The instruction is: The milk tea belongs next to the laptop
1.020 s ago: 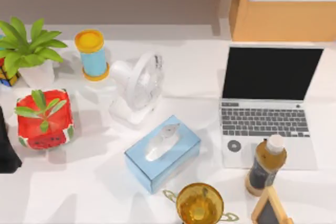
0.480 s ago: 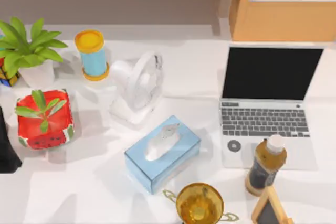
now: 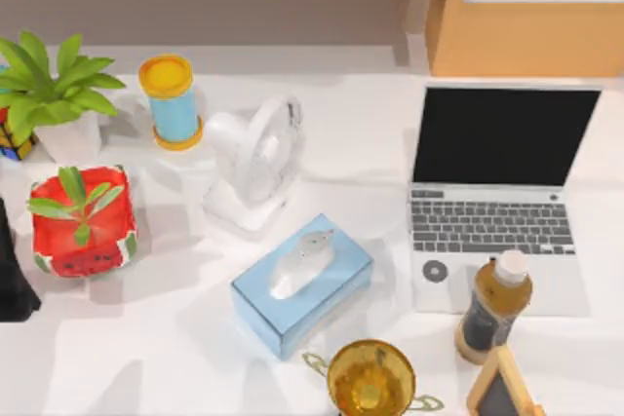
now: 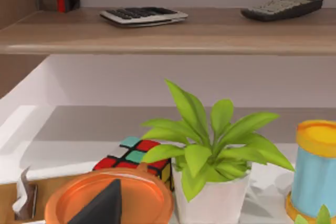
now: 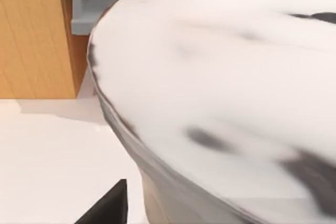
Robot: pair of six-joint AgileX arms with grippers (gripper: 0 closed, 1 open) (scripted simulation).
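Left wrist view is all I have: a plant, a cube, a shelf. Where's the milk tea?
Observer: From the top view, the milk tea stands upright on the table's right side, just in front of the laptop.
Operator: Is the laptop open?
Observer: Yes, with its black screen up and the keyboard facing the bottle.
Operator: Is anything crowding the bottle?
Observer: A gold trophy stands to its left, and a small framed board sits close by its base.

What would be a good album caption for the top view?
Milk tea standing at the laptop's front edge, amid tissue box, fan and trophy.
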